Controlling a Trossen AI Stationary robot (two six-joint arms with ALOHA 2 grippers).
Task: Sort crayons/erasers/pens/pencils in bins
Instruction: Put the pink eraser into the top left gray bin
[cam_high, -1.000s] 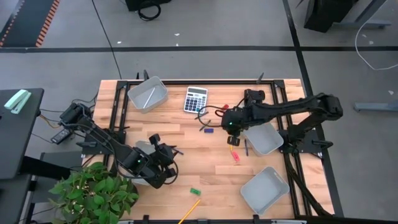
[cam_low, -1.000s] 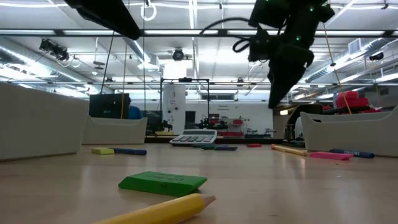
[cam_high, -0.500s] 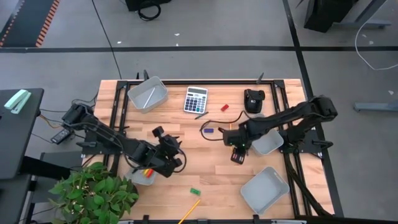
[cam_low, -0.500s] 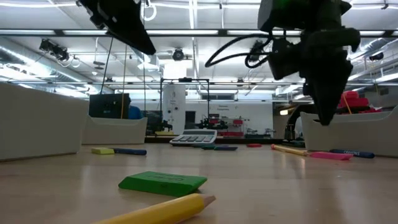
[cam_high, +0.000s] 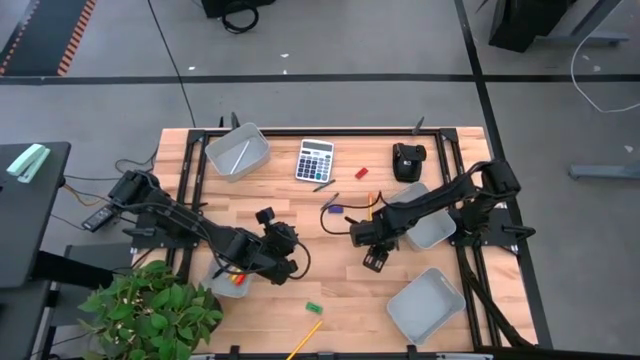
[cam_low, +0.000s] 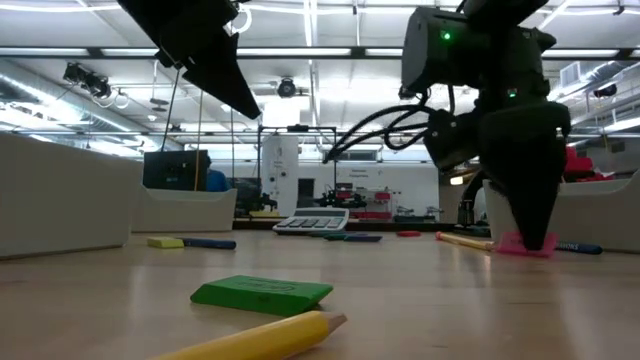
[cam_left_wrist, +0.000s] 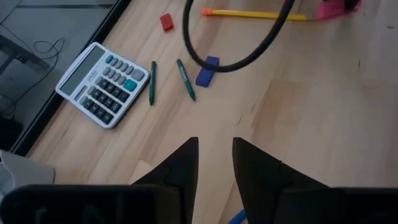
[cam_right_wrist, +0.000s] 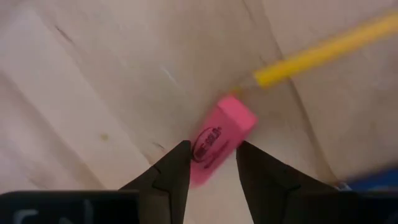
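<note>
Pink eraser (cam_right_wrist: 214, 144) lies on the bare wood directly under my right gripper (cam_right_wrist: 210, 167), its near end already between the spread fingers, nothing clamped yet. From the fingertips its long axis runs toward 1 o'clock in the right wrist view, so it sits slantwise across the gap. A yellow pencil (cam_right_wrist: 323, 51) tip touches its far end. In the high view the right gripper (cam_high: 373, 259) is plainly the nearer arm; my left gripper (cam_high: 283, 252) hangs off at 9 o'clock, fingers slightly apart, empty.
</note>
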